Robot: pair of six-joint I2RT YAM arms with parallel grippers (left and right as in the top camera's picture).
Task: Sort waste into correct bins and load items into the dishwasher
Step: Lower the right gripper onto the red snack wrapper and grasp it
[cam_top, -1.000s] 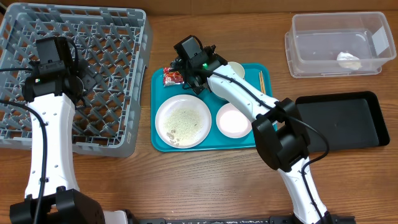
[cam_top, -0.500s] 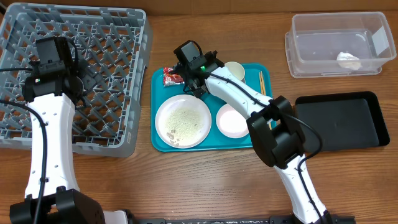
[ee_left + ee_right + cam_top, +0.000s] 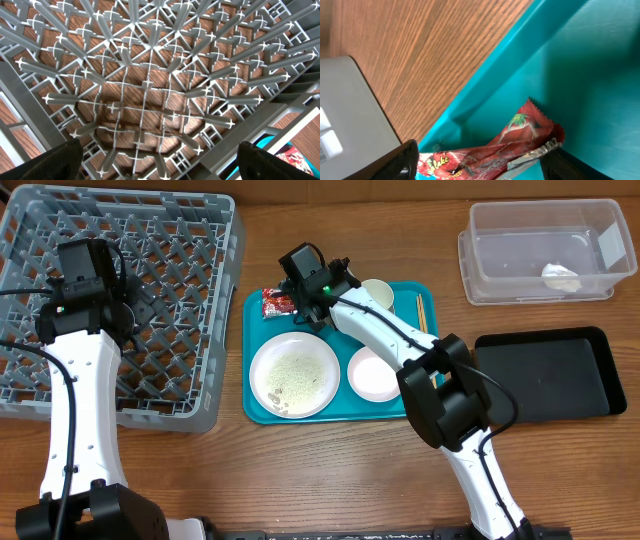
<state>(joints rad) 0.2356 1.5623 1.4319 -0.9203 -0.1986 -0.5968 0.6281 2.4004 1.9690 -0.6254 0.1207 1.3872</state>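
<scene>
Crinkled red snack wrapper in the overhead-view upper-left corner of the flat teal tray, right gripper spread astride it, not yet pinching. Crumpled white tissue already binned right of the tray. Crumb-strewn white plate awaits on the tray, and left gripper gapes over the unloaded grey lattice rack.

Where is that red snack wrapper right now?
From overhead, the red snack wrapper lies in the far left corner of the teal tray, just beyond the plate of crumbs; the open right gripper straddles it.
</scene>
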